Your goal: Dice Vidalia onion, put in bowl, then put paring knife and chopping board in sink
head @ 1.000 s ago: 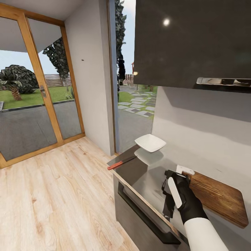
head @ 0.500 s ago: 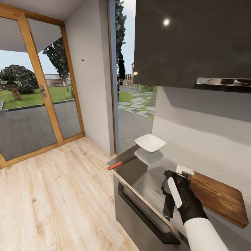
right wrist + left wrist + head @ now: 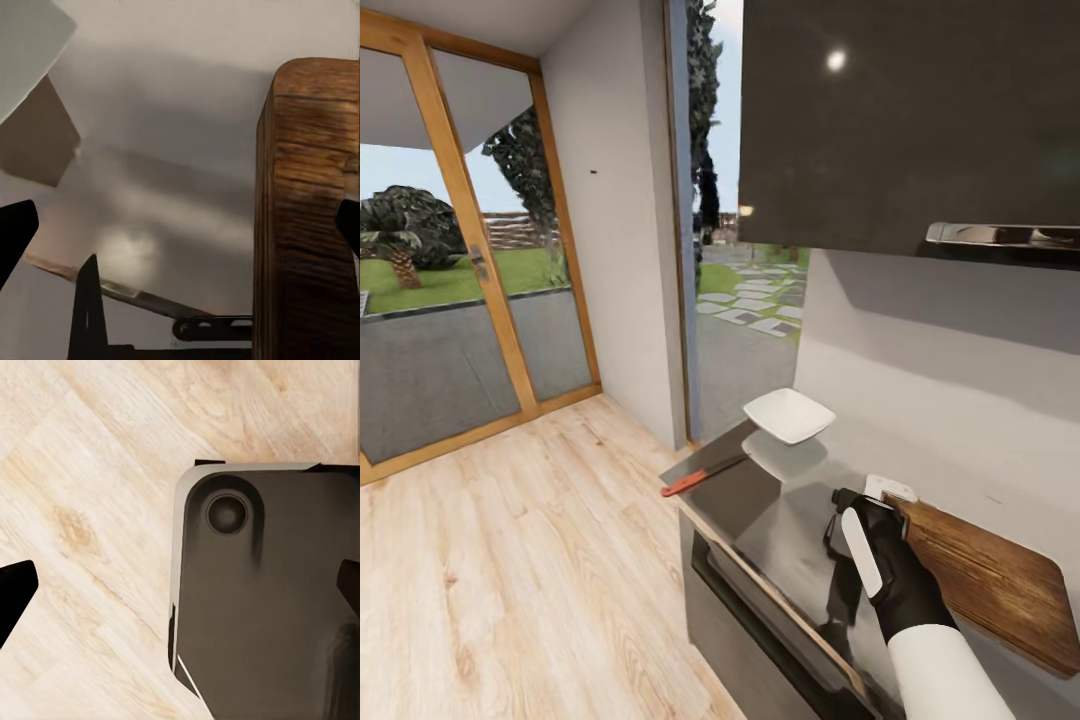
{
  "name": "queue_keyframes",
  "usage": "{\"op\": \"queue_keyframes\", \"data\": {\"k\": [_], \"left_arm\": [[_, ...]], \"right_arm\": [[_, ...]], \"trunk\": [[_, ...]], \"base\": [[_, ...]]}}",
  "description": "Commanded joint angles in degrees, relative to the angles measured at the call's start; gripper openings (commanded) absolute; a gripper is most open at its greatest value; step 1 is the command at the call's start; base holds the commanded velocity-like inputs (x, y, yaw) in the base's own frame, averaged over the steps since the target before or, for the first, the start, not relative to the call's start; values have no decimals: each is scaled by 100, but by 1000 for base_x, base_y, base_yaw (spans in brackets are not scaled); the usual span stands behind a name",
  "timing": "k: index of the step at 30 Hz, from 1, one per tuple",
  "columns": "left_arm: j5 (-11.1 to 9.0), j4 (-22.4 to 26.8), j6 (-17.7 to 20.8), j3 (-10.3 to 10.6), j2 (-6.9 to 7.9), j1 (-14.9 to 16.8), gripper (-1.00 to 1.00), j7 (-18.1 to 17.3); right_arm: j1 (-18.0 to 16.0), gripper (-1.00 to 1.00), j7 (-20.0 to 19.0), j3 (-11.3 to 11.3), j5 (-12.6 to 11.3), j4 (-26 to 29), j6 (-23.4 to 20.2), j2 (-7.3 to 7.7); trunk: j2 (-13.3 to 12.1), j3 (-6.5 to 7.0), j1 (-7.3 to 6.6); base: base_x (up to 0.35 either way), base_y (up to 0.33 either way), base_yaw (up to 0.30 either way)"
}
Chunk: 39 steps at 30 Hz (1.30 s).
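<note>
Head view downward, right wrist close, sharing chopping board (image 3: 985, 585)

Daylight is coming through a wood-framed glass door (image 3: 480, 260) onto the pale wood floor (image 3: 530, 560). A white wall (image 3: 625, 220) is standing beside it, a dark cabinet (image 3: 900, 120) hanging overhead.

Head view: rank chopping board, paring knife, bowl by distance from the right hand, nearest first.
1. chopping board, right beside the right hand, by the backsplash.
2. bowl, farther along, near the countertop's end.
3. paring knife, farthest, at the countertop's front edge.
</note>
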<state>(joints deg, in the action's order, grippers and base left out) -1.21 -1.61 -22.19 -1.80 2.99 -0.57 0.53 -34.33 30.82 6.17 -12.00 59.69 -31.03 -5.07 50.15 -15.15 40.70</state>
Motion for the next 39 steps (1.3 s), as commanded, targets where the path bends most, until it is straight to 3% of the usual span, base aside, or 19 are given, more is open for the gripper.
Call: {"op": "queue_keyframes", "data": {"k": [1,39], "left_arm": [[-11,-12,-31,-14,0,4,100,-1],[-11,-15,-31,-13,0,1,100,-1]], "right_arm": [[-3,100,38,4,-56,8,-8,-2],[-3,100,38,-1,-56,8,-8,-2]], "trunk": [[4,-6,2],[4,-6,2]], "base": [[64,-42,0],[5,-39,0]]}}
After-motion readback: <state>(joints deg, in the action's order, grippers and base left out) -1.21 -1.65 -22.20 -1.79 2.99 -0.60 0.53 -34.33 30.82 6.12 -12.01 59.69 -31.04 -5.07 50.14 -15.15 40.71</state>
